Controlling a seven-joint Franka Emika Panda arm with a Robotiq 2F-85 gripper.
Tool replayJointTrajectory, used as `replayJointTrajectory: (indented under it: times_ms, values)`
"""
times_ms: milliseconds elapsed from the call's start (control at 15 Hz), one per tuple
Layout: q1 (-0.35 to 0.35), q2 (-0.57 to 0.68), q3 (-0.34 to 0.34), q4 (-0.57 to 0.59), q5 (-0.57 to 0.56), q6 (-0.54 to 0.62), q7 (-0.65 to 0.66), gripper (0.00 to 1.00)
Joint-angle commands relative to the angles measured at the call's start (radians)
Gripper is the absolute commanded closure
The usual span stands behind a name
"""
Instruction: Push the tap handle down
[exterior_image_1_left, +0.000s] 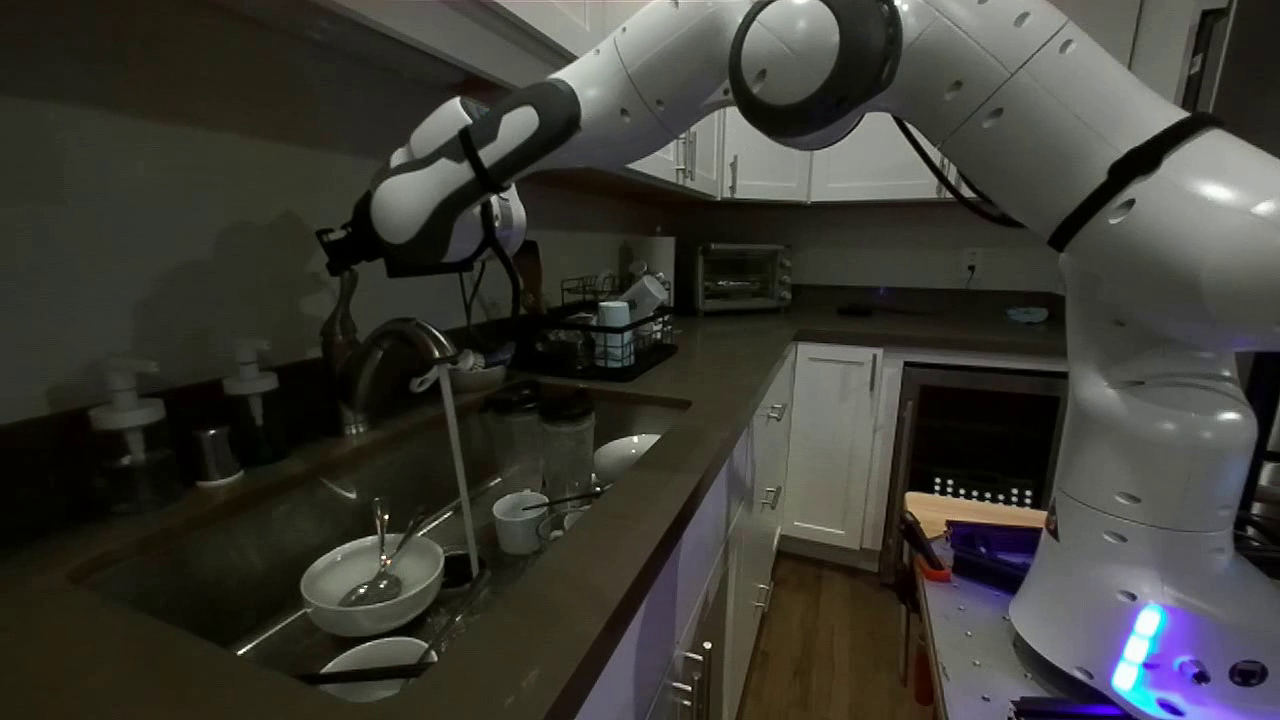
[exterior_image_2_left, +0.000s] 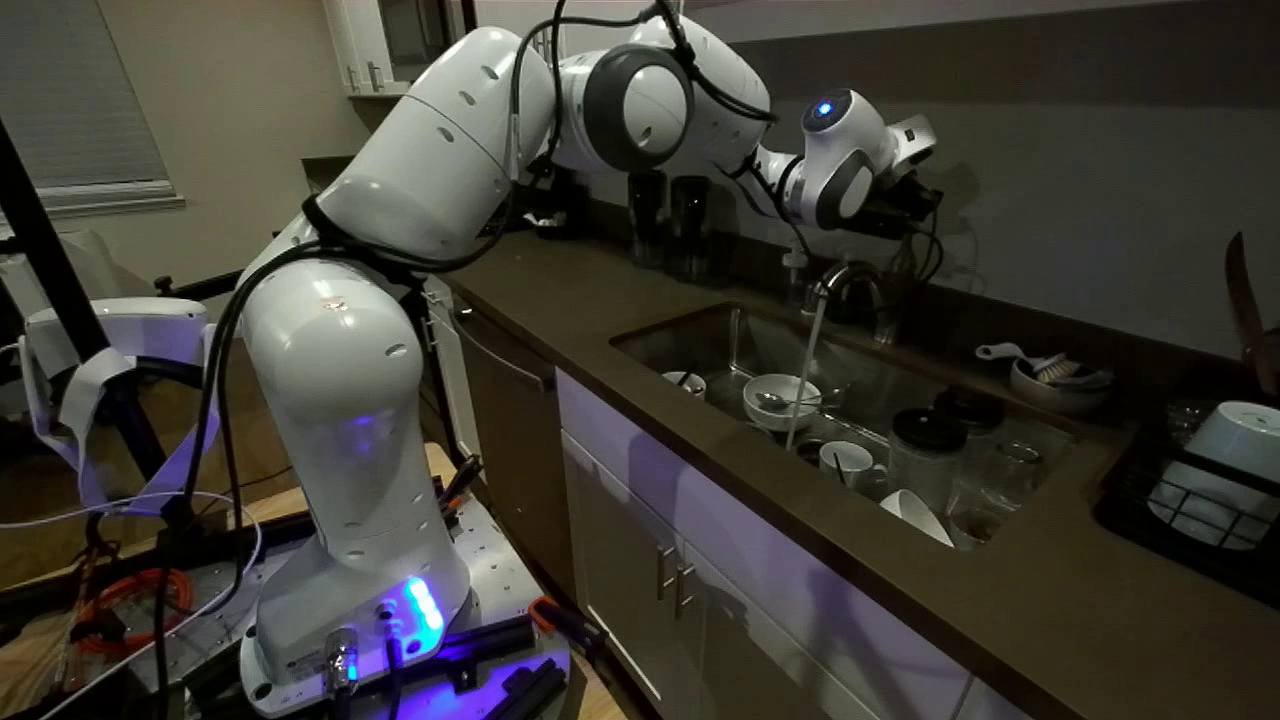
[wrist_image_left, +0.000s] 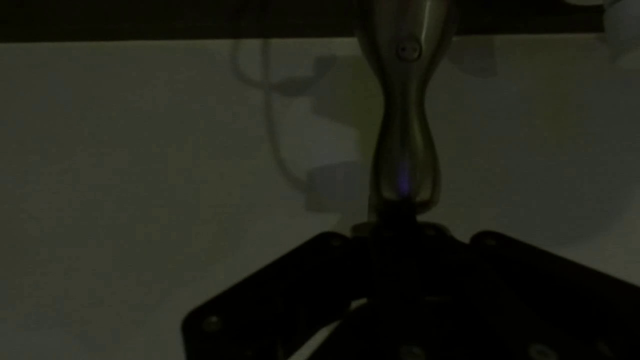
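Wrist view shows us the tap handle (wrist_image_left: 405, 125) right of centre in the upper frame, a small round mark on its metal; below it the gripper (wrist_image_left: 398, 215) has its dark jaws narrow, tips together at the handle's end, and we cannot tell whether they touch it. Both exterior views add the arched spout (exterior_image_1_left: 405, 330), with water (exterior_image_1_left: 460, 470) falling into the sink (exterior_image_1_left: 215, 570). Brown countertop (exterior_image_2_left: 570, 300) surrounds the sink. In an exterior view we see a toaster oven (exterior_image_1_left: 745, 278) above centre; in an exterior view, a window blind (exterior_image_2_left: 80, 110) at upper left.
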Motion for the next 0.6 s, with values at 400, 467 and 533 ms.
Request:
replayJointTrajectory:
  times_ms: [400,467,533]
  values:
    - [0.050,-0.199,0.006,-0.448,0.013,0.239,0.006,1.00]
    - [0.051,-0.218,0.011,-0.485,0.013,0.266,0.004,1.00]
    - [0.077,-0.230,-0.020,-0.503,0.028,0.307,0.007,1.00]
